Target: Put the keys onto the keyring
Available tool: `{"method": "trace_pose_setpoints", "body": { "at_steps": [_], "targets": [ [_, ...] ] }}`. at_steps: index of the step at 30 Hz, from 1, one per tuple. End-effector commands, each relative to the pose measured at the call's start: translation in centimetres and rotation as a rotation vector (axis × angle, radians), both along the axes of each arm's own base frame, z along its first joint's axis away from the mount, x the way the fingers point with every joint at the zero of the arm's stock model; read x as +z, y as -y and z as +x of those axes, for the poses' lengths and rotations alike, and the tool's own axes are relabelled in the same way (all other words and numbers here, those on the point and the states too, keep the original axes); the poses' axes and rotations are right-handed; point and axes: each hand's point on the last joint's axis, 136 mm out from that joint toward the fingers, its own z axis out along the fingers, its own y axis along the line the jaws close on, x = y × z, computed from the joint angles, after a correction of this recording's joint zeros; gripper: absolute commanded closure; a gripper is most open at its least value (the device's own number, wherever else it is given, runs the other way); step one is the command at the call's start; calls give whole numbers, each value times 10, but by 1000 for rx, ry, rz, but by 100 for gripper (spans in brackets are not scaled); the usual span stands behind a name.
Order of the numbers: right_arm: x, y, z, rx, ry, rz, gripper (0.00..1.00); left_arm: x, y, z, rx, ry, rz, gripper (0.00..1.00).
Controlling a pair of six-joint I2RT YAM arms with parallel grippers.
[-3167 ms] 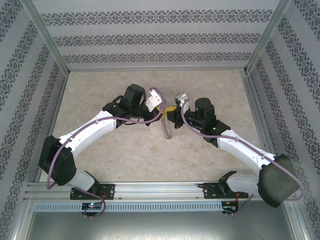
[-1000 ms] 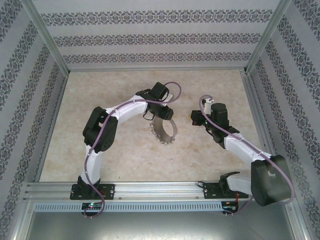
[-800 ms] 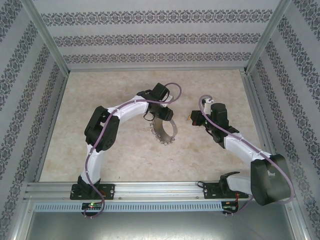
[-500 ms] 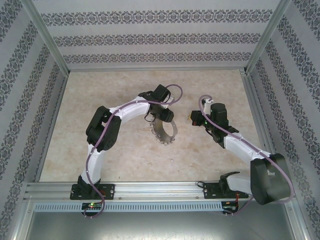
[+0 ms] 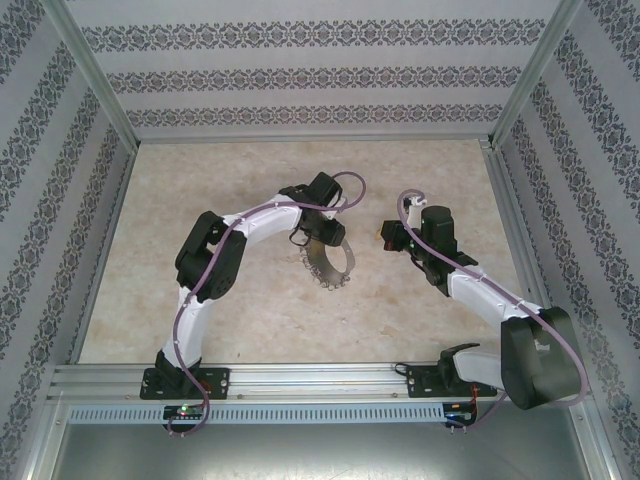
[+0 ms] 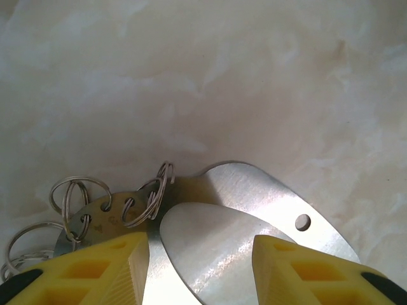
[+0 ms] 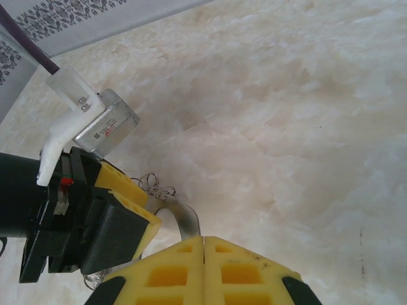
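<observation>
Left gripper (image 5: 318, 243), seen from above: hangs low near the middle of the table (image 5: 450, 180), right over the far edge of the keyring (image 5: 340, 264) resting there. Right gripper (image 5: 385, 236): sits near on the right, apart from the ring.

Left wrist: shows yellow pads (image 6: 102, 264) standing apart, released, straddling the keyring (image 6: 254, 190), a broad curved metal band; small wire rings (image 6: 76, 194) hang through its holes on the left.

Right wrist: shows pads (image 7: 241, 267) clenched flush together, well above the table; beyond them, left fingers (image 7: 124, 187) down at the keyring (image 7: 184, 219), a few wire rings just past them.
</observation>
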Motion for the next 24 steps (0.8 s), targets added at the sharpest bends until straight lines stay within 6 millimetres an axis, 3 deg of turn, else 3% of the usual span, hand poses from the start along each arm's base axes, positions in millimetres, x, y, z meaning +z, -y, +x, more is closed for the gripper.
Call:
{"method": "trace_pose_setpoints", "body": {
  "at_steps": [1, 24],
  "targets": [
    [12, 0, 4, -7, 35, 23, 100, -7, 5, 1, -9, 11, 20, 54],
    [11, 1, 4, -6, 37, 18, 100, -9, 9, 20, 9, 104, 25, 56]
  ]
}}
